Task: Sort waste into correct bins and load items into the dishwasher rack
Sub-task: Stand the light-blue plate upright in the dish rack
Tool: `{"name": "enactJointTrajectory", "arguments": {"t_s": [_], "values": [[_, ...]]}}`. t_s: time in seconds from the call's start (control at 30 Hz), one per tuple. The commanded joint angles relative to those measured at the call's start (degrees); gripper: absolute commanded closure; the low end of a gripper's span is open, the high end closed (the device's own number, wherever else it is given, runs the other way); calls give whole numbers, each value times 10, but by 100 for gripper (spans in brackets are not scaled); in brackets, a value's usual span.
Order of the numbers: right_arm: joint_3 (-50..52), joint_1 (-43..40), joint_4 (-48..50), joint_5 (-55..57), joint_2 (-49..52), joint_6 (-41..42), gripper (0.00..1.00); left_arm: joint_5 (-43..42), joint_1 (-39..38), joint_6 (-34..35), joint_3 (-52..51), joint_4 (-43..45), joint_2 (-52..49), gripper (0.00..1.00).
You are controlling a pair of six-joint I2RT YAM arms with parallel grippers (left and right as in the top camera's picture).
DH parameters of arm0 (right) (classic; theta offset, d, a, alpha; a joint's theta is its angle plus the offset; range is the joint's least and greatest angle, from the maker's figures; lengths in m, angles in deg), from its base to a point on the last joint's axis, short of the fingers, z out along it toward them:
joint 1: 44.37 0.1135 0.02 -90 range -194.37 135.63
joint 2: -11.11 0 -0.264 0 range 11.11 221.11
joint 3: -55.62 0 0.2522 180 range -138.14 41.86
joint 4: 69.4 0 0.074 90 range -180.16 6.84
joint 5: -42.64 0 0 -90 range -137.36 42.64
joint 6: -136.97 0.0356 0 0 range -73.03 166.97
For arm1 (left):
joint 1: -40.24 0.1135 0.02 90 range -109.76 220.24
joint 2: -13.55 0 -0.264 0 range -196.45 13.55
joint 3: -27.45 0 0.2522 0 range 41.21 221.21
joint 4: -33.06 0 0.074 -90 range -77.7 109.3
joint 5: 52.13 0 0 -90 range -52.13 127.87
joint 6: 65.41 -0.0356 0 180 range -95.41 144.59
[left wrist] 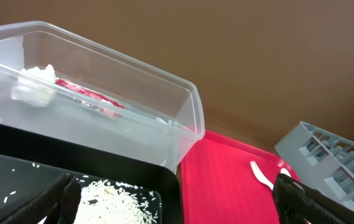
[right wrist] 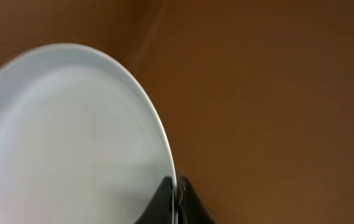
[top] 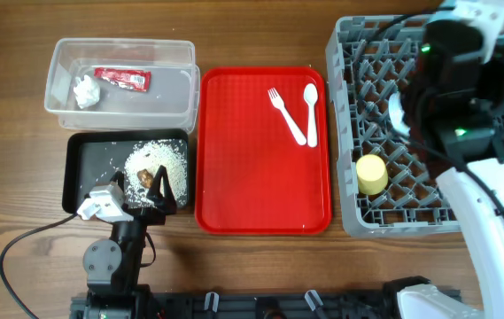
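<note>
My right gripper (right wrist: 177, 200) is shut on the rim of the white plate (right wrist: 71, 137), which fills the left of the right wrist view. In the overhead view the right arm (top: 451, 80) hangs over the grey dishwasher rack (top: 349, 53), where the yellow cup (top: 372, 175) sits at the front left. My left gripper (top: 141, 184) is open and empty over the black tray (top: 83, 151), just above the rice (top: 158, 159) and the brown chunk (top: 146, 175). The clear tub (top: 123, 49) holds the red wrapper (top: 123, 78) and the tissue (top: 86, 91). The white fork (top: 285, 115) and spoon (top: 311, 111) lie on the red tray. Both bowls are out of view.
The flat red serving tray (top: 252, 177) lies between the black tray and the rack. In the left wrist view the tub (left wrist: 164, 99) stands behind the black tray (left wrist: 102, 168), with the red tray (left wrist: 226, 180) to the right. A cable loops at the front left (top: 21, 248).
</note>
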Motion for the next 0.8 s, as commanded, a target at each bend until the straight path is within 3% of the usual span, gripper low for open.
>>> {"name": "enactJointTrajectory", "arguments": {"t_s": [0.0,0.17,0.3,0.43,0.77], "values": [[-2,-48,49,21,23,-210,96,-5,3,-3,-5,2,5,0],[-2,-121,71,5,62,-216,96,-5,3,-3,-5,2,5,0],[-2,-115,78,-35,87,-209,96,-4,3,-3,-5,2,5,0],[-2,-113,90,-73,101,-149,96,-4,3,-3,-5,2,5,0],[-2,-112,119,-288,117,-90,96,-5,3,-3,-5,2,5,0]]}}
